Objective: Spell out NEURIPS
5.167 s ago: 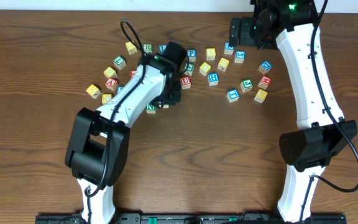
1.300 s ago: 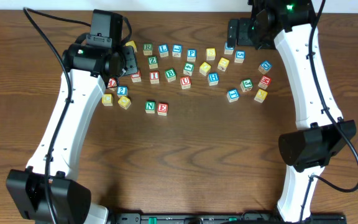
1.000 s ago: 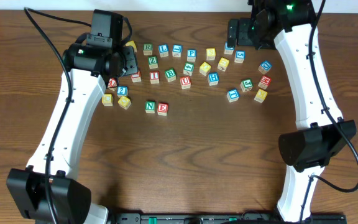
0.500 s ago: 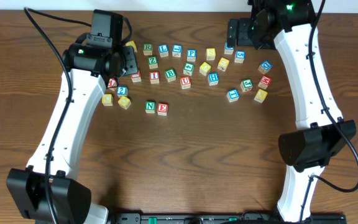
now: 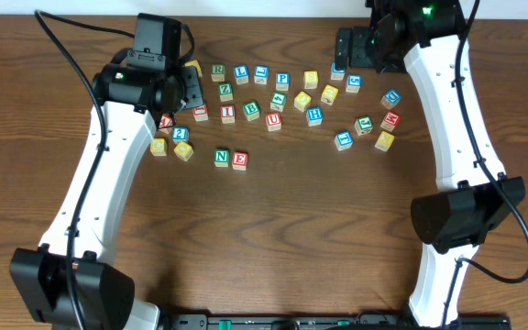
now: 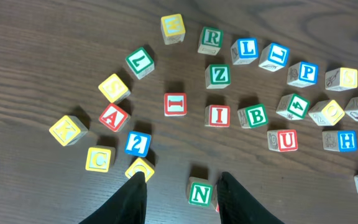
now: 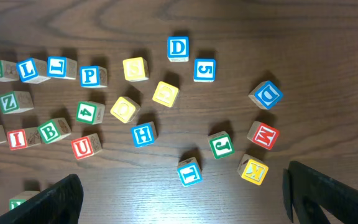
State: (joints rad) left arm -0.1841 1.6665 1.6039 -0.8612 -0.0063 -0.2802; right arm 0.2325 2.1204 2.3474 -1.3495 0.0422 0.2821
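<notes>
The green N cube (image 5: 222, 157) and the E cube (image 5: 239, 159) sit side by side in front of the scattered cubes. The red U (image 5: 274, 121), red I (image 5: 228, 113), R (image 5: 218, 71), P (image 5: 282, 81) and a yellow cube (image 5: 311, 80) lie in the scatter behind them. My left gripper (image 5: 191, 89) hovers high over the left of the scatter. In the left wrist view its fingers (image 6: 135, 190) stand apart with nothing held, and N (image 6: 199, 193) lies far below them. My right gripper (image 7: 185, 205) is wide open above the right-hand cubes.
Other letter cubes lie around: Z (image 6: 218, 75), B (image 6: 253, 116), H (image 7: 143, 134), D (image 7: 178, 48), K (image 7: 254, 169) and a yellow group (image 5: 170, 147) at the left. The right arm (image 5: 452, 128) runs down the table's right side.
Five seconds ago the left arm reached over the N and E spot. It has since drawn back up and to the left, and N and E stay on the table. Nothing has moved in the last second.
</notes>
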